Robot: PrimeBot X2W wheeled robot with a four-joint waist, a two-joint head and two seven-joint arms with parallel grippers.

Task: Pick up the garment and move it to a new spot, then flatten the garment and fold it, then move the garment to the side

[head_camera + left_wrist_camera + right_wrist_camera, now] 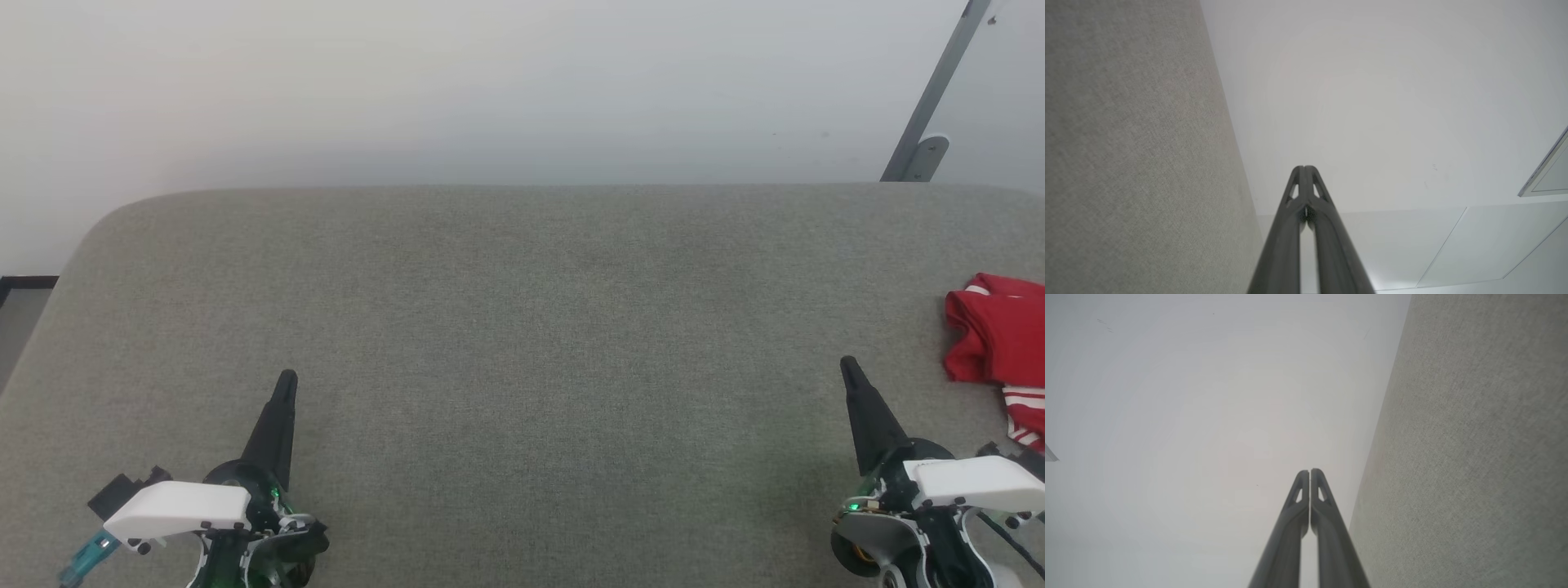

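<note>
- the garment (996, 343): red jersey fabric with red-and-white striped trim, at the far right of the grey upholstered surface (522, 310), cut off by the head view's edge
- it looks bunched rather than flat, rolled edge toward the middle; probably not a neat fold, but too little of it shows to be sure
- right gripper (847, 365): low right, fingers pressed together, holding nothing, tips pointing up the view; pressed together in the right wrist view too (1309, 472)
- left gripper (286, 378): low left, fingers pressed together, holding nothing; same in the left wrist view (1304, 168)
- key relation: the garment lies to the right of the right gripper's fingertips and slightly farther out, near but apart from them; the left gripper is well apart, across the whole surface
- the right arm is clearly the nearer one
- visible part of the garment runs roughly near-to-far along the right edge; true long axis can't be told
- stage: fits a garment waiting at the side to be picked up, or one already set aside; the pictures don't settle which
- middle of the surface between the grippers is bare cloth; pale wall (490, 82) behind, grey metal strut (931, 106) at upper right
</note>
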